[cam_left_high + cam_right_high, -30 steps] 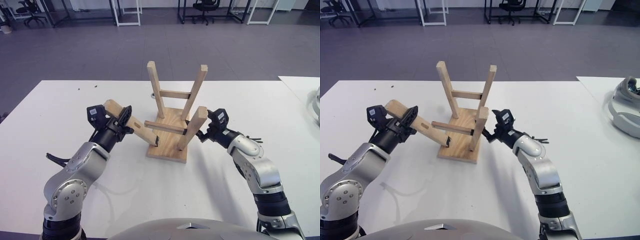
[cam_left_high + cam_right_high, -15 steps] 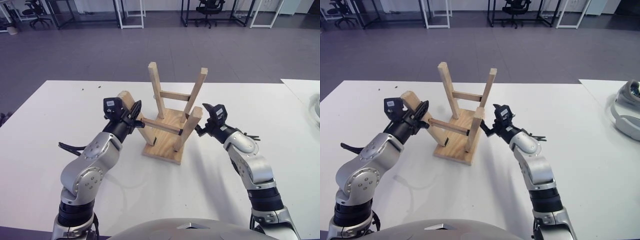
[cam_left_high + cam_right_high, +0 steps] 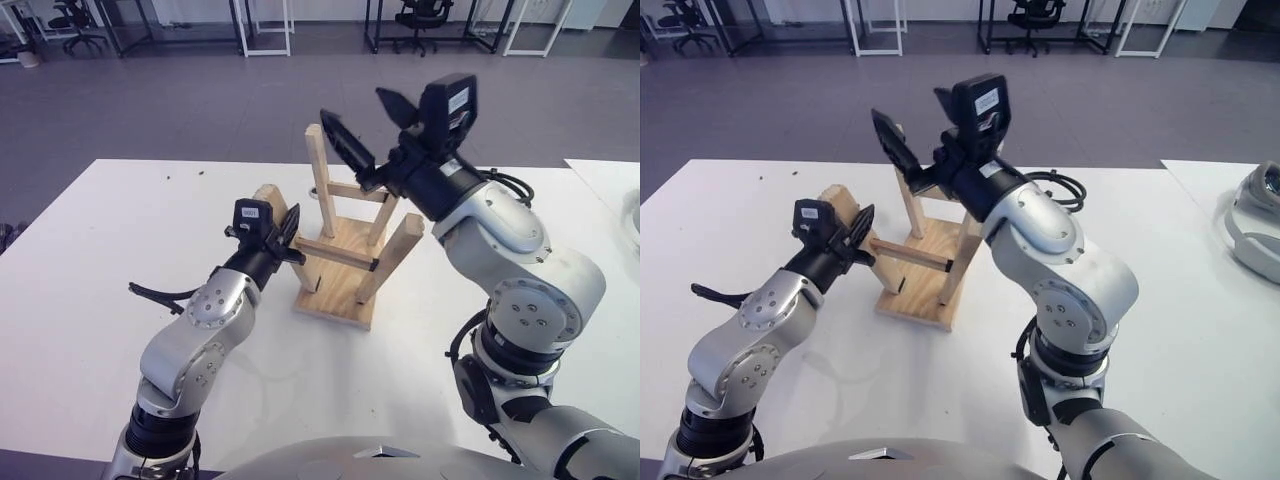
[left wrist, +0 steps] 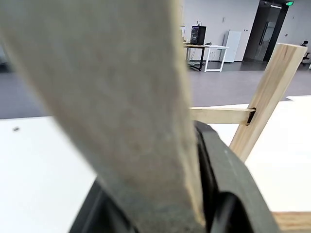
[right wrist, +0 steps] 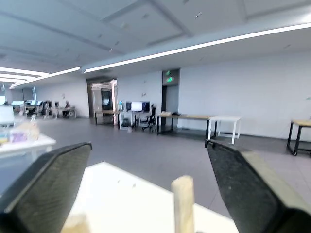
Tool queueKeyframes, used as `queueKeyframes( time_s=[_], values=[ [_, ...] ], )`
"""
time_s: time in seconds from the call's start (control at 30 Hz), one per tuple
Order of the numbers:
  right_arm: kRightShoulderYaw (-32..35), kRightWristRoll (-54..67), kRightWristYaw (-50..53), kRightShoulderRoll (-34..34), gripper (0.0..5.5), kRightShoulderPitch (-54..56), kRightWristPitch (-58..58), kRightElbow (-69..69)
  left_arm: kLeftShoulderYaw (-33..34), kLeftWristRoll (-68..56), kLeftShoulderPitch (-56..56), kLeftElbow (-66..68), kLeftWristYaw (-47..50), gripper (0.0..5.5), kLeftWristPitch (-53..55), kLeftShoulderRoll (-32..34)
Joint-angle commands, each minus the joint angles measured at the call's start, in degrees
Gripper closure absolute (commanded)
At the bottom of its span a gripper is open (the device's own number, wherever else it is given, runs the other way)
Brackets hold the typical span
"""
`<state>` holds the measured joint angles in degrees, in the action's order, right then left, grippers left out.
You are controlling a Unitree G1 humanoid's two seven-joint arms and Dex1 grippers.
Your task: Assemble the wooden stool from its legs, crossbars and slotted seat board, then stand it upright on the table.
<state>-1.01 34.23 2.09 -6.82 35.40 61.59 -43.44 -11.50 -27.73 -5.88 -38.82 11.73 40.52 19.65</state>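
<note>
Left end effector (image 3: 283, 238) looked clamped on the near-left leg (image 3: 268, 196) of the upside-down stool (image 3: 338, 292), right end effector (image 3: 351, 103) hung spread wide above it.

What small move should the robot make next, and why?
Probably open the left gripper and back it away from the near left leg, letting the stool stand free. The right gripper hangs open above the stool, while the left gripper is shut on the near left leg.

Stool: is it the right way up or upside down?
Upside down. Its seat board lies flat on the table and its legs stick up.
</note>
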Motion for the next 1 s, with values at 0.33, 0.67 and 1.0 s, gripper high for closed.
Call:
queueKeyframes(
  time_s=[0.33, 0.67, 1.0],
  values=[
    [4.1, -4.3, 1.0, -1.5, 1.13, -0.6, 0.3, 4.5, 4.3, 0.4, 1.1, -0.9, -7.6, 2.41, 6.5, -3.1],
    [13.1, -1.5, -5.3, -6.2, 1.13, -1.0, -4.2, 4.8, 17.9, -28.5, -2.3, -10.9, -8.8, 2.41, 10.0, -7.4],
    [29.6, 5.0, -5.2, -5.5, 1.13, -34.2, -6.8, -7.3, 36.7, -42.3, -4.3, -7.6, 3.1, 2.41, -0.3, 5.0]
  ],
)
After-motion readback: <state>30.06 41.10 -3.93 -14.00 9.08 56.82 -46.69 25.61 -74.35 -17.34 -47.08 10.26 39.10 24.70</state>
